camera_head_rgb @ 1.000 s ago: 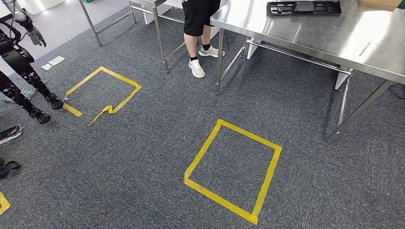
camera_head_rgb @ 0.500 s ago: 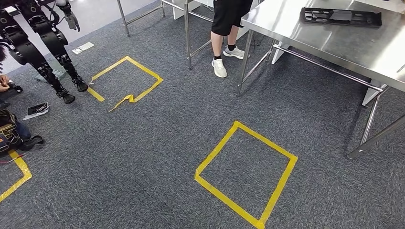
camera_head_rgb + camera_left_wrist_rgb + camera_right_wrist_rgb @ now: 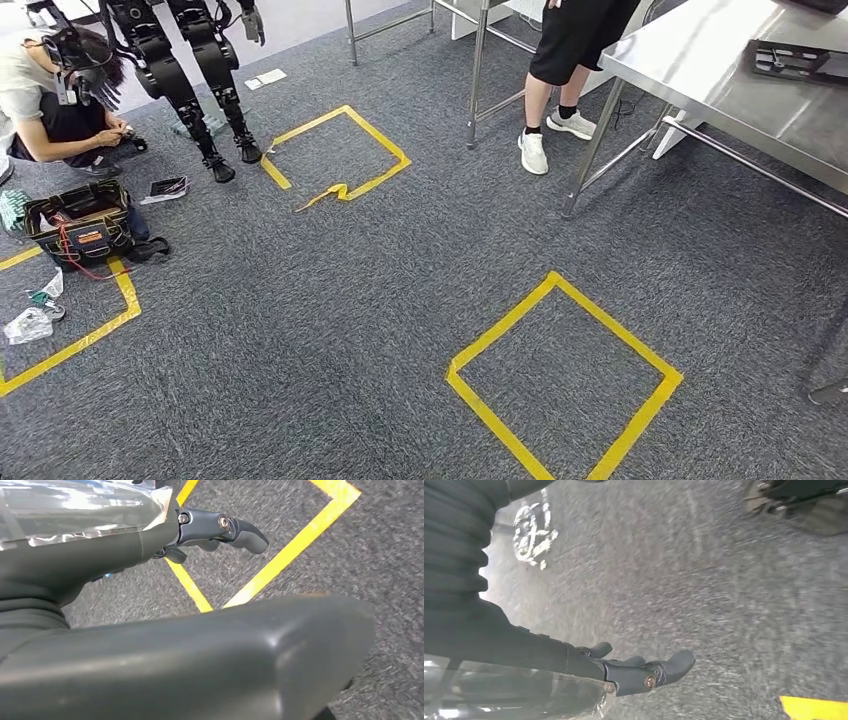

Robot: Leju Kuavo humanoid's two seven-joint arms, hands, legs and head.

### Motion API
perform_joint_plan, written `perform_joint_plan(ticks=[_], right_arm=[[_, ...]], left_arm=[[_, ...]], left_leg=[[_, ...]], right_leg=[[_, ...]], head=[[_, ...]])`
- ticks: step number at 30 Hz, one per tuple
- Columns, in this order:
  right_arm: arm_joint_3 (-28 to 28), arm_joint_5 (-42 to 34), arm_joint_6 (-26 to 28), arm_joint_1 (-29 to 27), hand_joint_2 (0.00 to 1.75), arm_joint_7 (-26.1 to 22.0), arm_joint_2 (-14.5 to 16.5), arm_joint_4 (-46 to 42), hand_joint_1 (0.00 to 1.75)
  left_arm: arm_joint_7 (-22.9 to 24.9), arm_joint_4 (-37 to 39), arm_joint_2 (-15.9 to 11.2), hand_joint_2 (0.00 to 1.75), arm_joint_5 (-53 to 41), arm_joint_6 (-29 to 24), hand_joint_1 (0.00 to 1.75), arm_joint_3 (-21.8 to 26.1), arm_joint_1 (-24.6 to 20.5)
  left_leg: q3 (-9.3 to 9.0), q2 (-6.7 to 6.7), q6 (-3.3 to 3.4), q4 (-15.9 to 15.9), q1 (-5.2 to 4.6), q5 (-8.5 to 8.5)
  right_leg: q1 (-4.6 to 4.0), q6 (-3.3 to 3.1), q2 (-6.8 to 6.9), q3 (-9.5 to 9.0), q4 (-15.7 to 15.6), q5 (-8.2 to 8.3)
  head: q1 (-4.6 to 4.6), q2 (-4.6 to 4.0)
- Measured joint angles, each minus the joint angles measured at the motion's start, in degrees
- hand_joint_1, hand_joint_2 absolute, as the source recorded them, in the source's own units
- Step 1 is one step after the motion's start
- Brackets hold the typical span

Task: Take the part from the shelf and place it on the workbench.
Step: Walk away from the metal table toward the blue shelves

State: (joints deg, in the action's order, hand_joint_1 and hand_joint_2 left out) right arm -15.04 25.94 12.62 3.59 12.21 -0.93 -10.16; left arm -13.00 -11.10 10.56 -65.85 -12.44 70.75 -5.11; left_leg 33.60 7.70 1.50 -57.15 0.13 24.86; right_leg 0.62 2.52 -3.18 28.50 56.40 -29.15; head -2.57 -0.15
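The steel workbench [image 3: 700, 60] stands at the upper right of the head view, with a black tray-like part [image 3: 800, 62] lying on it. My left hand [image 3: 220, 530] hangs over grey carpet and yellow tape [image 3: 295, 540], fingers loosely extended with nothing in them. My right hand [image 3: 644, 672] also hangs over the carpet, fingers extended and holding nothing. A shiny clear covering lies along each hand behind the fingers.
A yellow taped square [image 3: 500, 322] marks the carpet just ahead, and a second taped square [image 3: 378, 134] lies farther off. A person [image 3: 575, 40] stands by the workbench. Another humanoid's legs [image 3: 200, 90], a crouching person [image 3: 50, 100] and a tool bag [image 3: 85, 225] are at the left.
The camera has swung left, so the whole scene has shifted right. The workbench slid toward the right edge, and the crouching person and tool bag came into view.
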Motion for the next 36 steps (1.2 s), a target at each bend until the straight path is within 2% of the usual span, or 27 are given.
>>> perform_joint_plan(ticks=[1,2,3,5,6,7,8,9,10,12,13,14,16,17,18,20,22,23,24,25,26,27,28,29,31,33,36], right_arm=[[0.0,0.0,-0.01,0.09,1.75,0.01,0.08,0.0,0.0],[0.0,-0.01,-0.01,0.14,1.75,0.01,0.12,0.0,0.0],[0.0,-0.02,-0.01,0.16,1.75,0.01,0.16,0.0,0.0],[0.0,-0.04,-0.01,0.06,1.75,0.01,0.16,0.01,0.0],[0.0,-0.05,-0.01,-0.04,1.75,0.01,0.16,0.02,0.0],[0.0,-0.06,-0.01,-0.13,1.75,0.01,0.16,0.03,0.0],[0.0,-0.07,-0.01,-0.15,1.75,0.01,0.15,0.04,0.0],[0.0,-0.07,-0.01,-0.12,1.75,0.01,0.16,0.04,0.0],[0.0,-0.06,-0.01,-0.04,1.75,0.0,0.2,0.04,0.0],[0.0,-0.05,-0.01,0.02,1.75,-0.03,0.17,0.04,0.0],[0.0,-0.04,-0.01,0.01,1.75,-0.04,0.13,0.04,0.0],[0.0,-0.03,-0.01,0.03,1.75,-0.05,0.09,0.04,0.0],[0.0,-0.02,-0.01,0.23,1.75,-0.07,0.14,0.03,0.0],[0.0,-0.02,-0.01,0.3,1.75,-0.08,0.13,0.03,0.0],[0.0,-0.02,-0.01,0.3,1.75,-0.08,0.15,0.02,0.0],[0.0,-0.03,-0.01,0.09,1.75,-0.08,0.19,0.03,0.0],[0.0,-0.05,-0.01,-0.12,1.75,-0.09,0.27,0.05,0.0],[0.0,-0.08,-0.01,-0.22,1.75,-0.09,0.28,0.05,0.0],[0.0,-0.11,-0.01,-0.29,1.75,-0.09,0.28,0.06,0.0],[0.0,-0.15,-0.01,-0.33,1.75,-0.09,0.27,0.07,0.0],[0.0,-0.19,-0.01,-0.35,1.75,-0.1,0.28,0.07,0.0],[0.0,-0.23,-0.01,-0.33,1.75,-0.1,0.3,0.08,0.0],[0.0,-0.27,-0.01,-0.31,1.75,-0.11,0.33,0.09,0.0],[0.0,-0.3,-0.01,-0.3,1.75,-0.12,0.36,0.1,0.0],[0.0,-0.33,-0.01,-0.3,1.75,-0.13,0.38,0.11,0.0],[0.0,-0.33,-0.01,-0.32,1.75,-0.12,0.38,0.11,0.0],[0.0,-0.33,-0.01,-0.32,1.75,-0.12,0.38,0.11,0.0]], left_arm=[[-0.04,0.0,-0.02,0.0,-0.01,0.03,0.0,0.0,0.09],[-0.1,0.0,-0.03,0.0,-0.01,0.06,0.0,0.0,0.14],[-0.14,0.0,-0.04,0.0,-0.02,0.09,0.0,0.0,0.14],[-0.23,0.0,-0.05,0.0,-0.02,0.17,0.0,0.0,0.09],[-0.28,0.0,-0.05,0.0,-0.02,0.22,0.0,0.0,0.06],[-0.32,0.0,-0.05,0.0,-0.02,0.23,0.0,0.0,0.08],[-0.36,0.0,-0.06,0.0,-0.02,0.24,0.0,0.0,0.1],[-0.38,0.0,-0.08,0.0,-0.02,0.25,0.0,0.0,0.12],[-0.39,0.0,-0.11,0.0,-0.02,0.25,0.0,0.0,0.13],[-0.43,0.0,-0.11,0.0,-0.02,0.25,0.0,0.0,-0.05],[-0.46,0.01,-0.08,0.0,-0.02,0.26,0.0,0.0,-0.17],[-0.5,0.01,-0.04,0.0,-0.02,0.26,0.0,-0.01,-0.26],[-0.55,0.01,-0.06,0.0,-0.01,0.26,0.0,-0.02,-0.27],[-0.55,0.01,-0.08,0.0,0.0,0.25,0.0,-0.02,-0.25],[-0.56,0.0,-0.1,0.0,0.0,0.23,0.0,-0.01,-0.26],[-0.69,0.0,-0.11,0.0,0.01,0.21,0.0,0.0,-0.4],[-0.96,0.0,-0.12,0.0,0.05,0.22,0.0,0.0,-0.46],[-1.08,0.0,-0.13,0.0,0.07,0.23,0.0,0.0,-0.4],[-1.14,0.0,-0.13,0.0,0.09,0.25,0.0,0.0,-0.34],[-1.15,0.0,-0.14,0.0,0.1,0.28,0.0,0.0,-0.28],[-1.16,0.0,-0.15,0.0,0.1,0.34,0.0,0.0,-0.24],[-1.18,0.0,-0.19,0.0,0.1,0.4,0.0,0.0,-0.24],[-1.2,0.0,-0.22,0.0,0.09,0.45,0.0,0.0,-0.25],[-1.22,0.0,-0.26,0.0,0.09,0.48,0.0,0.0,-0.23],[-1.25,0.0,-0.3,0.0,0.09,0.5,0.0,0.0,-0.16],[-1.25,0.0,-0.31,0.0,0.09,0.51,0.0,0.0,-0.11],[-1.25,0.0,-0.31,0.0,0.09,0.51,0.0,0.0,-0.1]], left_leg=[[0.23,0.24,-0.32,-0.1,0.12,-0.02],[0.7,-0.52,-0.62,-0.78,0.1,0.48],[1.61,-1.94,-0.86,-2.53,0.06,1.67],[4.94,-5.65,-1.26,-9.46,0.05,5.6],[6.82,-6.64,-1.48,-13.39,0.19,7.28],[8.12,-7.14,-1.66,-16.15,0.37,8.1],[8.36,-7.42,-1.84,-16.79,0.57,7.81],[7.39,-7.78,-1.99,-15.1,0.79,6.59],[5.27,-8.65,-2.11,-11.42,1.0,4.89],[0.75,-11.74,-2.03,-3.75,1.11,2.46],[-0.53,-12.73,-1.78,-1.68,0.99,2.02],[-0.87,-12.99,-1.43,-1.01,0.77,1.97],[-0.63,-11.4,-0.53,-0.94,0.52,1.69],[-0.58,-10.72,-0.06,-0.75,0.53,1.42],[-0.52,-10.01,0.4,-0.55,0.6,1.13],[-0.21,-8.44,1.04,-0.38,0.6,0.68],[0.22,-6.53,1.3,-0.42,0.46,0.43],[0.33,-5.56,1.3,-0.44,0.42,0.33],[0.36,-4.62,1.22,-0.47,0.42,0.24],[0.36,-3.68,1.07,-0.5,0.45,0.14],[0.4,-2.86,0.87,-0.55,0.48,0.04],[0.49,-2.1,0.58,-0.66,0.38,-0.05],[0.64,-1.5,0.25,-0.72,0.29,-0.17],[0.8,-1.01,-0.1,-0.71,0.21,-0.31],[1.0,-0.27,-0.74,-0.49,0.27,-0.65],[1.05,0.04,-1.02,-0.34,0.4,-0.83],[1.06,0.08,-1.04,-0.33,0.41,-0.85]], right_leg=[[0.15,-0.45,0.63,-0.13,-0.09,0.2],[0.28,-0.89,1.34,-0.25,-0.27,0.41],[0.45,-1.37,2.12,-0.29,-0.45,0.61],[0.36,-2.05,3.78,-0.26,-0.63,0.69],[0.23,-2.27,4.69,-0.22,-0.62,0.65],[0.13,-2.34,5.59,-0.11,-0.61,0.6],[0.08,-2.39,6.46,-0.01,-0.6,0.54],[0.1,-2.38,7.25,0.07,-0.59,0.46],[0.14,-2.3,7.96,0.07,-0.55,0.34],[-0.18,-1.76,9.12,-0.31,-0.26,-0.11],[-0.37,-1.39,9.64,-0.54,-0.12,-0.33],[-0.53,-1.01,10.22,-0.84,-0.04,-0.52],[-0.4,-0.3,11.09,-1.23,-0.07,-0.74],[-0.25,-0.05,10.23,-1.16,0.35,-1.15],[-0.11,0.02,8.65,-0.59,1.64,-2.05],[0.1,-0.39,4.85,2.44,8.18,-5.37],[0.12,-0.58,3.55,6.18,15.87,-8.13],[0.13,-0.31,3.41,6.98,17.28,-8.23],[0.2,0.17,3.28,6.59,16.14,-7.31],[0.36,0.76,2.84,5.08,12.65,-5.59],[0.64,1.27,1.62,3.14,8.18,-3.75],[0.75,1.42,0.48,1.53,4.34,-2.22],[0.82,1.25,-0.42,0.53,1.85,-1.27],[0.73,0.82,-0.9,0.24,0.95,-0.93],[0.31,-0.05,-0.08,0.26,1.08,-0.72],[0.11,-0.31,0.26,0.15,1.1,-0.64],[0.1,-0.33,0.31,0.09,1.1,-0.63]], head=[[0.01,0.0],[0.07,0.0],[0.28,0.0],[0.73,0.0],[0.89,0.0],[0.91,0.0],[0.92,0.0],[0.95,0.0],[0.98,0.0],[1.09,0.0],[1.01,0.0],[0.94,0.0],[0.76,0.0],[0.75,0.0],[0.7,0.0],[0.58,0.0],[0.57,0.0],[0.56,0.0],[0.53,0.0],[0.51,0.0],[0.44,0.0],[0.38,0.0],[0.39,0.0],[0.42,0.0],[0.56,0.0],[0.58,0.0],[0.59,0.0]])
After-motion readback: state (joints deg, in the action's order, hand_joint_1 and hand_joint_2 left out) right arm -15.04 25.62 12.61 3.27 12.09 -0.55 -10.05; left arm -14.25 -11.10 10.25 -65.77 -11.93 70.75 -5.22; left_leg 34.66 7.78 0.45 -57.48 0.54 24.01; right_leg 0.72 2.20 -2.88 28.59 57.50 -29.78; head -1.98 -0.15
